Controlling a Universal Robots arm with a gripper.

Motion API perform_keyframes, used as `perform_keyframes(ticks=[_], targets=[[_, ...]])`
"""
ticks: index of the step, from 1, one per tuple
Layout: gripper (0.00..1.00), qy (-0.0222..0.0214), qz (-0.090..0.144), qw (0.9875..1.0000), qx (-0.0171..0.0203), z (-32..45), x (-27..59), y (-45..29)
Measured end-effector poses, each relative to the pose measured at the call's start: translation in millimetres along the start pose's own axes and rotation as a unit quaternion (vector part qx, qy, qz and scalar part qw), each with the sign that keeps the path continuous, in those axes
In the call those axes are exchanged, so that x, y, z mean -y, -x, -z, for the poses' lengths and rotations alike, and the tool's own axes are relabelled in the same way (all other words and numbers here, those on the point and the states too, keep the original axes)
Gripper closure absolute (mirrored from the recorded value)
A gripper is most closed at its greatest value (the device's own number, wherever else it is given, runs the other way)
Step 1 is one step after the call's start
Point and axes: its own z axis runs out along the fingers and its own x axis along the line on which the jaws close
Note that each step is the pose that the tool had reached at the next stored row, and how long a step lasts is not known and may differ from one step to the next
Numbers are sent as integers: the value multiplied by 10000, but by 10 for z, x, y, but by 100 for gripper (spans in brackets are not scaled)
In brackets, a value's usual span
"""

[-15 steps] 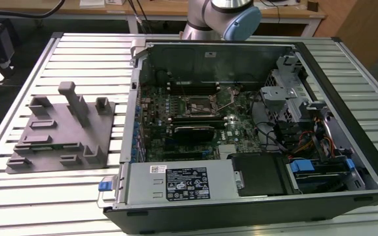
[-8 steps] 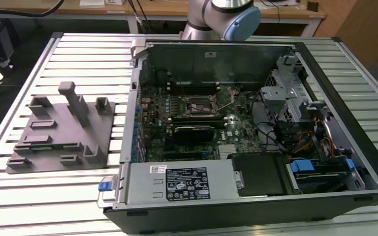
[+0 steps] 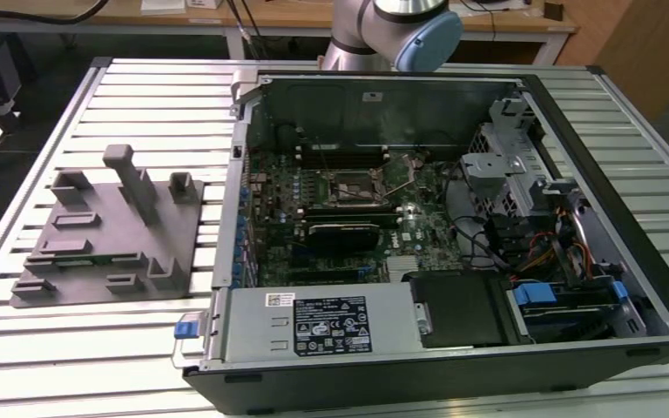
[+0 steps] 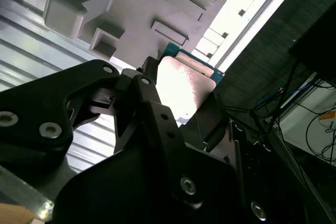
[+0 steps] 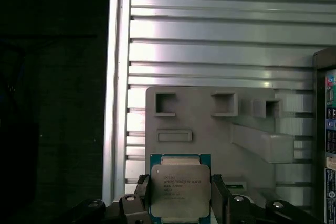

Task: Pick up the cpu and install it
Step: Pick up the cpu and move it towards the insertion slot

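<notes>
Pinching one cpu (image 5: pixel 180 184) by two opposite edges between the two black fingers (image 5: pixel 218 198) of the gripper (image 5: pixel 180 192), as seen in the first wrist view. Showing its silvery top, framed by a green rim. Holding it clear above one grey tray (image 5: pixel 210 124), with three square pockets and one long slanting post showing beyond the chip. Catching bright light on the same chip between the same fingers in the second wrist view.

Counting, in the exterior view:
- One computer case (image 3: pixel 648 252), lying open on the slatted table (image 3: pixel 102 348).
- Inside it: one motherboard (image 3: pixel 311 218) carrying one dark square socket (image 3: pixel 355 185), one labelled power supply (image 3: pixel 311 326), and one tangle of cables (image 3: pixel 532 252).
- One grey tray, sitting just beside the case on the exterior view's left and bearing several upright posts.
- One arm (image 3: pixel 387 30), standing at the table's far edge.
</notes>
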Motion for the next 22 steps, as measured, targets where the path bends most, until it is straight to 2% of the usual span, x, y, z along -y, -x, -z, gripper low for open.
perform_keyframes(ticks=[22], targets=[[46,0,0,10000,0,135,-14,1]])
